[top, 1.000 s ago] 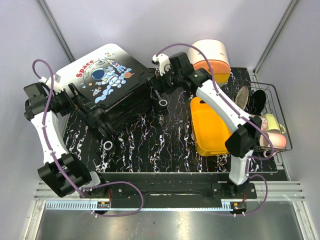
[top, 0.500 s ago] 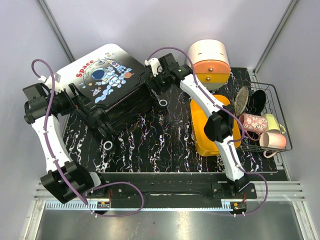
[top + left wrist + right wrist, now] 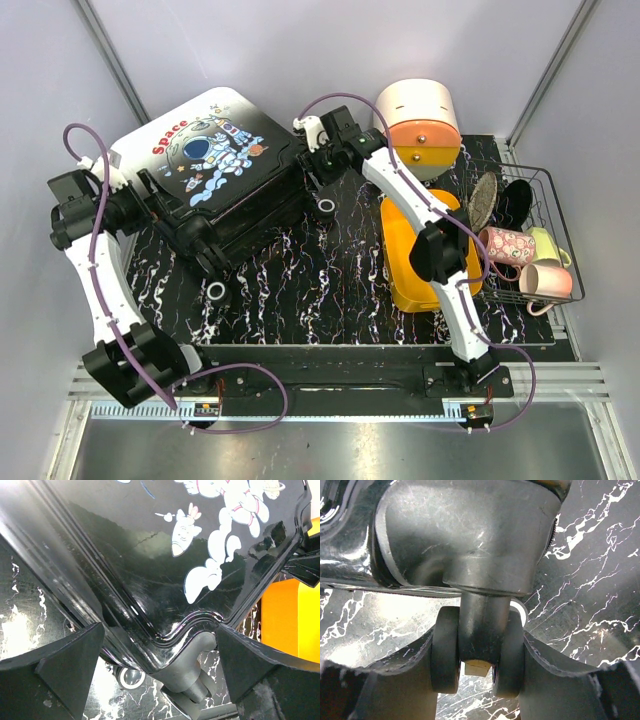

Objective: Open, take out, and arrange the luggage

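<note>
Moved: right gripper (image 3: 318, 178) pulled in to the black-to-white hard suitcase with astronaut print (image 3: 215, 165).
Right fingers: pinching its grey wheel (image 3: 477, 645).
Left gripper (image 3: 157, 645): wide open, holding nothing, a corner between.
Suitcase: back-left on black marbled mat (image 3: 330, 290), lid down; I think opening comes next.

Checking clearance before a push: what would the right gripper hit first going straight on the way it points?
The right gripper would meet the luggage caster wheel flanked by its fingers, then the grey wheel housing. Depth is unclear, but contact looks near.

Right wrist: luggage (image 3: 470, 530) runs off the top edge; right gripper (image 3: 477, 647) fingers (image 3: 395, 677) blurred, cut off below, grip on wheel (image 3: 445, 650) unclear.
</note>
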